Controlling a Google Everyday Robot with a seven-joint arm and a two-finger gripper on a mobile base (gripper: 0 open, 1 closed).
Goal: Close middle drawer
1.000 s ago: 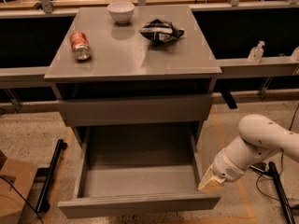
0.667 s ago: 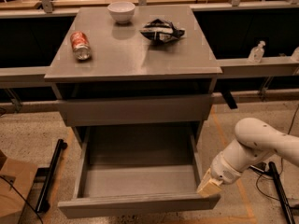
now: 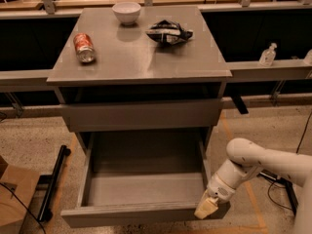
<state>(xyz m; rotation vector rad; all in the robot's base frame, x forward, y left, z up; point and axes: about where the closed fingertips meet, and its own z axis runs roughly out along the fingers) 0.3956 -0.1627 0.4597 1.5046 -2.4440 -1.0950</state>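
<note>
The middle drawer (image 3: 136,214) is pulled far out of the grey cabinet, its flat grey front near the bottom of the camera view and its grey box interior (image 3: 146,186) bare. My gripper (image 3: 205,208), with cream-coloured tips held together, sits at the drawer's right front corner, against or just outside the end of the front panel. The white arm (image 3: 253,160) reaches in from the right. The taller top drawer front (image 3: 141,115) above is closed. The lowest drawer is hidden.
On the cabinet top (image 3: 122,65) lie a red can (image 3: 84,47) on its side, a white bowl (image 3: 126,12) and a dark crumpled bag (image 3: 168,32). A clear bottle (image 3: 267,55) stands on the right ledge. A black bar (image 3: 53,182) and a cardboard box (image 3: 12,199) are on the floor at left.
My gripper has moved down and a little left, from beside the drawer's right wall to its right front corner. The drawer has not visibly moved.
</note>
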